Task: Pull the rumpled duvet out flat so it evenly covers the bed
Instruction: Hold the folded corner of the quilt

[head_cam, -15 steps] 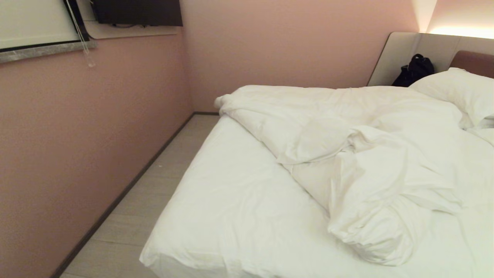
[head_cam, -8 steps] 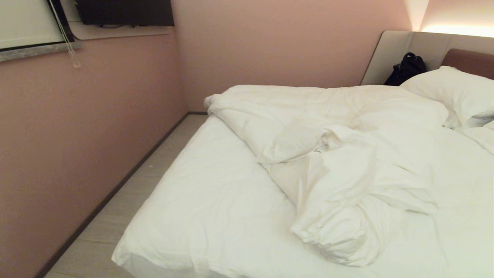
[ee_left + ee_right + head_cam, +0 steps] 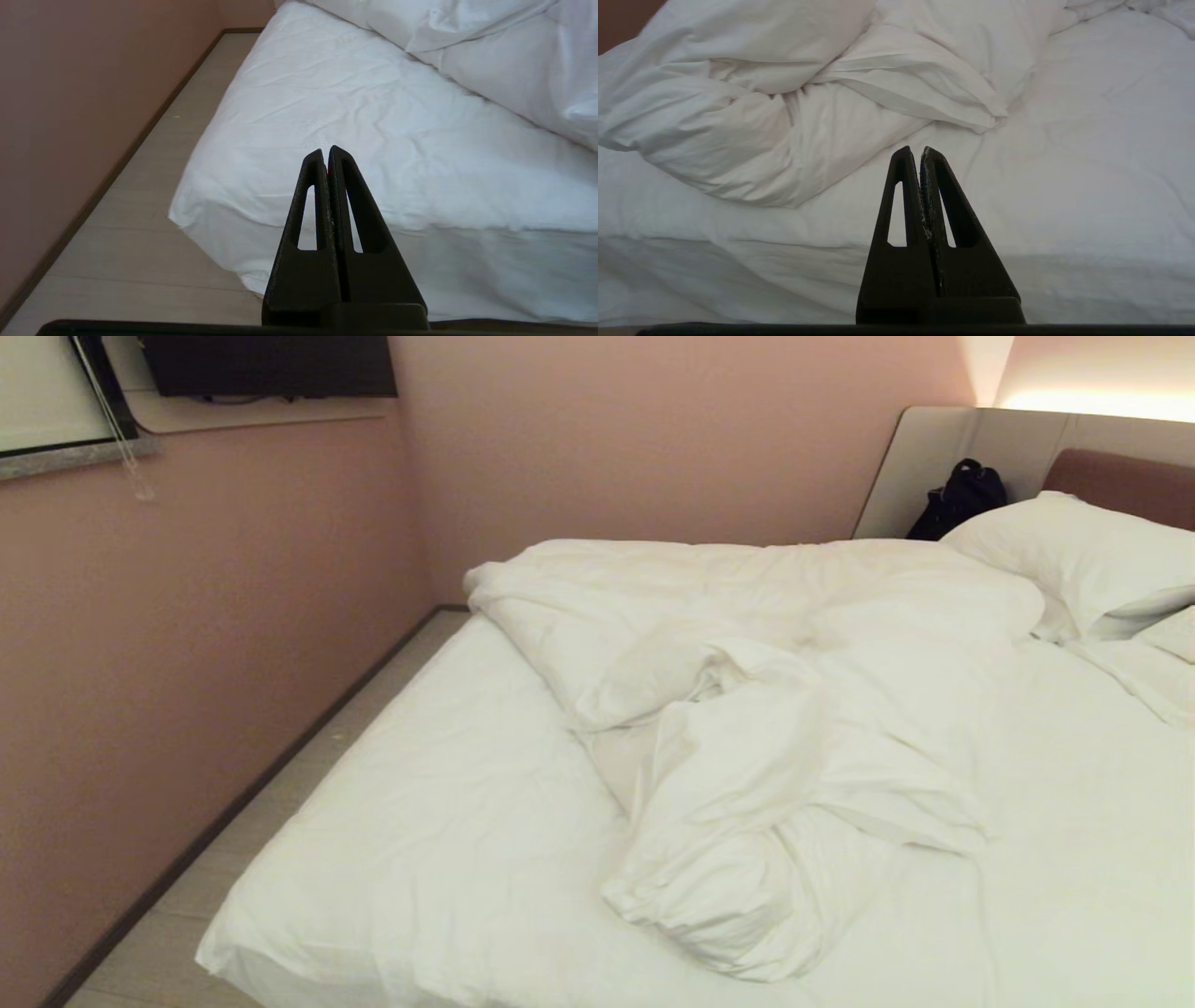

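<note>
Presently, the duvet (image 3: 747, 728) is shown bunched in a ridge running from the bed's (image 3: 392, 859) far corner toward its near edge, just ahead of the closed, empty right gripper (image 3: 915, 150), judged nearer than the closed left gripper (image 3: 325, 150), faced by bare sheet.

Bare sheet (image 3: 448, 821) open (left side); duvet (image 3: 747, 709) heaped centre.
</note>
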{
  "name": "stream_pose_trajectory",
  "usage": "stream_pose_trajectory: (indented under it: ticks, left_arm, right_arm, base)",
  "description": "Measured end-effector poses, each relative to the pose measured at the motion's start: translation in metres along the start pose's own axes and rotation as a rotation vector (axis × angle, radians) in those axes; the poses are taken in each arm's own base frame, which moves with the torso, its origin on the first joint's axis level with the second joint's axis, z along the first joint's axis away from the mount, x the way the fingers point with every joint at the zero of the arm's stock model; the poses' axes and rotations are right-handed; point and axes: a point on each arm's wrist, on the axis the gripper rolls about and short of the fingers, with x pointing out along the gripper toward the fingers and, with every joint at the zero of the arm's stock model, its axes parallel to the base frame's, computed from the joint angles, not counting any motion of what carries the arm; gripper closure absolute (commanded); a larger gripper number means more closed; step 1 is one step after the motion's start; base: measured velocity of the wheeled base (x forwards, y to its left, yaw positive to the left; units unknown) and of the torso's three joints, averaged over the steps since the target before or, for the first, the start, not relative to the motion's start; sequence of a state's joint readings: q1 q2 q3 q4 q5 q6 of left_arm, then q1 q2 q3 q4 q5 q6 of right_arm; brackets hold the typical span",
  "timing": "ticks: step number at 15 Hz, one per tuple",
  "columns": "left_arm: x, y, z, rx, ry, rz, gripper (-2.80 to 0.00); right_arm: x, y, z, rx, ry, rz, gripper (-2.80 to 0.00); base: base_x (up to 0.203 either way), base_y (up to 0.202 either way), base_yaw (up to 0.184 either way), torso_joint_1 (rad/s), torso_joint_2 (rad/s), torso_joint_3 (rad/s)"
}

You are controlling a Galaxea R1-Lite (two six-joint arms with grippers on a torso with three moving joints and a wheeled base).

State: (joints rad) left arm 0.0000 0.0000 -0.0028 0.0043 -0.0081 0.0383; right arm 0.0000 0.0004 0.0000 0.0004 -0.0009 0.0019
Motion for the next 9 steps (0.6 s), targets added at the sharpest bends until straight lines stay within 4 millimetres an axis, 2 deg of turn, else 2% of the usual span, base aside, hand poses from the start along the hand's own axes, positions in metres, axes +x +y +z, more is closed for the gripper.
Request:
stream_pose_trajectory:
  ticks: [9]
  left_arm:
    - [0.0001,0.0000,-0.0003,0.002,0.001,0.001,0.00]
  right_arm:
    - [0.0000,0.0000,0.0000,0.000,0.000,0.000,0.00]
  base:
    - [0.000,-0.195,0.001,0.002,0.00,0.003]
